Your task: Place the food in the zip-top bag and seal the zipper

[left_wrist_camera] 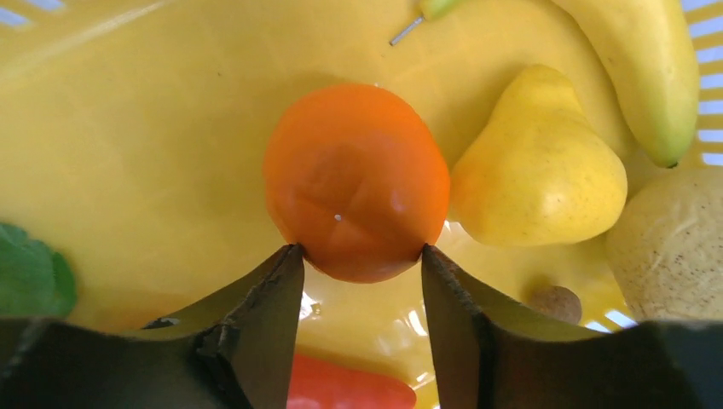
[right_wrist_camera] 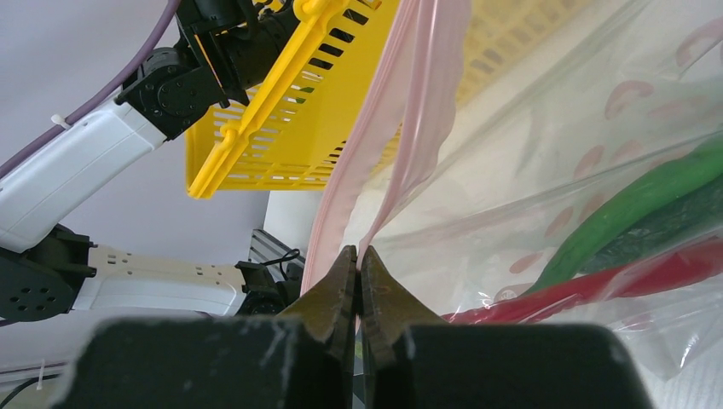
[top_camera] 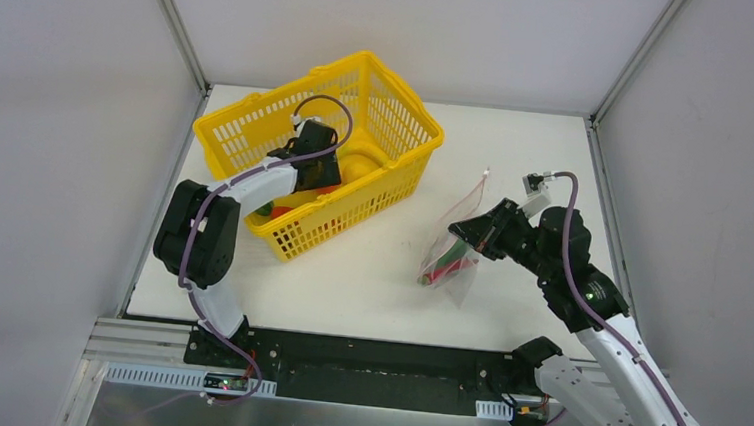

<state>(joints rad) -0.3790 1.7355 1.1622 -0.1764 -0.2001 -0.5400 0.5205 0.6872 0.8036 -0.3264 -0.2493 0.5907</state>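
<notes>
In the left wrist view an orange round fruit point(left_wrist_camera: 356, 179) lies on the floor of the yellow basket point(top_camera: 337, 220). My left gripper point(left_wrist_camera: 360, 251) is down in the basket point(top_camera: 318, 169), its two fingertips pressed against the fruit's near sides. Beside the fruit are a yellow pear point(left_wrist_camera: 537, 170), a banana point(left_wrist_camera: 648, 68) and a pale melon point(left_wrist_camera: 673, 247). My right gripper point(right_wrist_camera: 358, 251) is shut on the pink zipper point(right_wrist_camera: 418, 102) of the zip-top bag point(top_camera: 455, 264), holding its mouth up. A green pepper point(right_wrist_camera: 631, 204) and a red chili point(right_wrist_camera: 597, 285) lie inside the bag.
A red piece point(left_wrist_camera: 341, 388) and a green leaf point(left_wrist_camera: 30, 277) also lie in the basket near my left fingers. The basket stands at the table's back left, the bag to its right. White walls close in the table on three sides.
</notes>
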